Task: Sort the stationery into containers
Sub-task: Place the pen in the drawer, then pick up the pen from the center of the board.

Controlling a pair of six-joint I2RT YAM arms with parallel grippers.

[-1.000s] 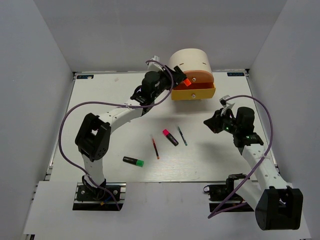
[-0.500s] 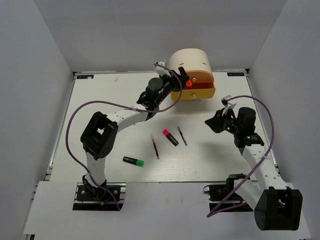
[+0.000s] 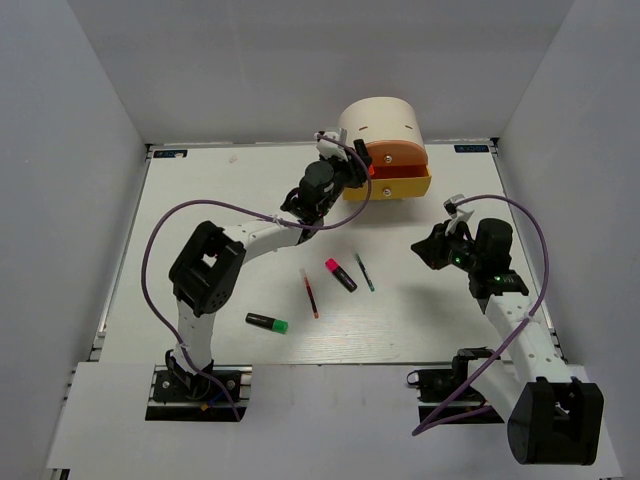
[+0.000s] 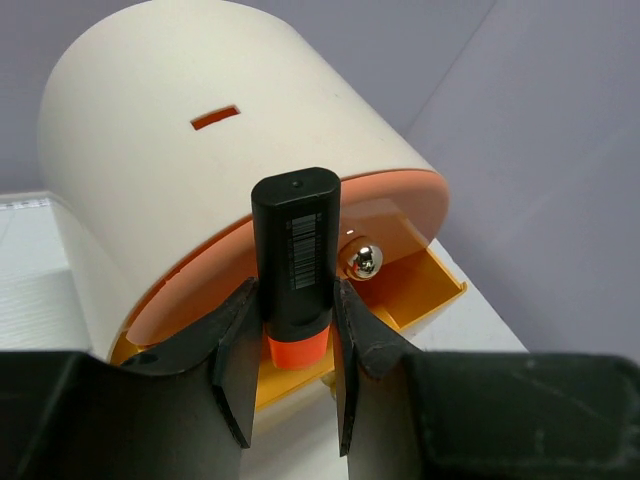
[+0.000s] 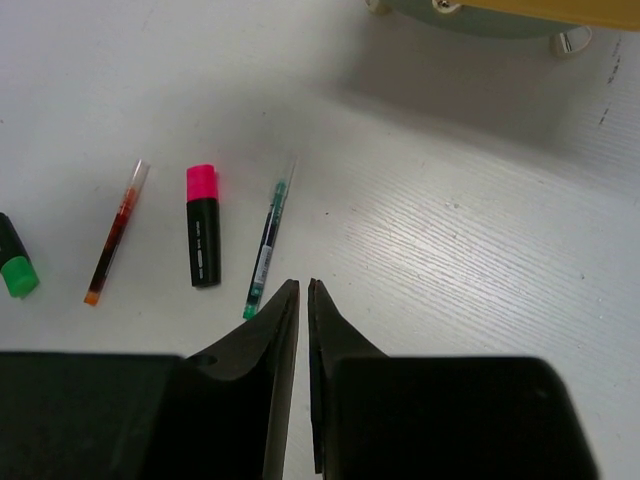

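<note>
My left gripper is shut on the black highlighter, orange cap down toward the drawer, held over the open yellow drawer of the cream desk unit. In the top view this gripper is at the drawer's left end. On the table lie a pink-capped highlighter, a green pen, a red pen and a green-capped highlighter. My right gripper hovers right of the green pen. The right gripper is shut to a thin slit and holds nothing.
The orange drawer front with its silver knob sits above the open drawer. A pale green drawer front shows at the unit's base. Grey walls enclose the white table on three sides.
My left arm has sunk a little and turned its gripper, keeping the orange-capped highlighter at the yellow drawer. The right arm has hardly shifted.
</note>
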